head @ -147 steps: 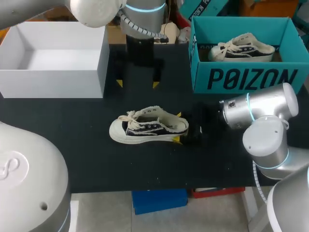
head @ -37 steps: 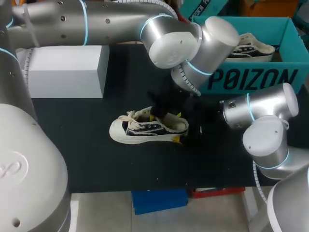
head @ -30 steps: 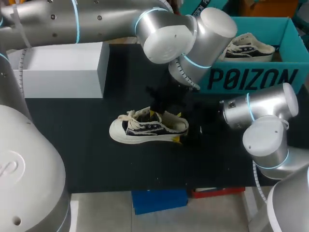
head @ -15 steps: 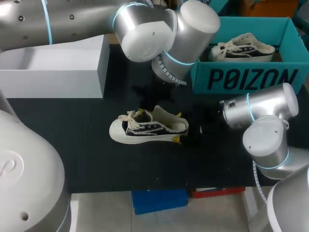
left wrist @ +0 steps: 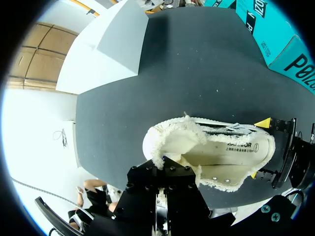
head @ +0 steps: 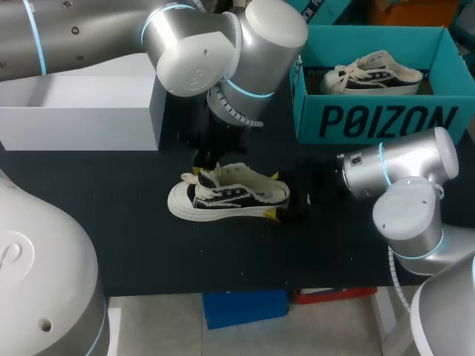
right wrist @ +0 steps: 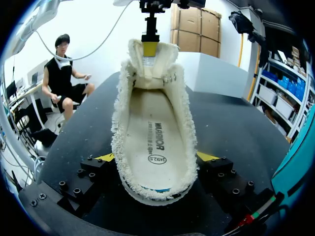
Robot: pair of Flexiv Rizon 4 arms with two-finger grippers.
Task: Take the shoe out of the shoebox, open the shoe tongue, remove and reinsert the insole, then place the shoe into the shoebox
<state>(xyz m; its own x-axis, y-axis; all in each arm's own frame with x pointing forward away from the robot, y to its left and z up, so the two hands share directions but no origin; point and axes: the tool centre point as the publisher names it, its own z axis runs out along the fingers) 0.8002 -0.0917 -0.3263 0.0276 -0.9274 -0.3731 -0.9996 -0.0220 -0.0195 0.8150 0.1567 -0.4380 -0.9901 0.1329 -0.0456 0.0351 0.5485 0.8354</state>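
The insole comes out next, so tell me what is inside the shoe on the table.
A cream insole with dark print lies flat inside the shoe, visible from the heel up to the raised tongue. The toe end beneath the tongue is hidden.

The shoe (head: 226, 196) lies open to a reach from above. Its tongue (right wrist: 150, 66) stands upright at the lace end, pinched by the left gripper (head: 205, 165), and the insole (right wrist: 155, 132) shows bare back to the heel (right wrist: 155, 189). The right gripper (head: 273, 196) clamps that heel from both sides, closing off that end. The left arm (head: 215, 52) hangs its bulky elbow over the rear middle of the table (head: 185, 252), filling the gap between the white box (head: 82, 126) and the teal shoebox (head: 386, 119), where a second shoe (head: 371, 73) takes up part of the floor. Bare table runs along the near side and past the toe.
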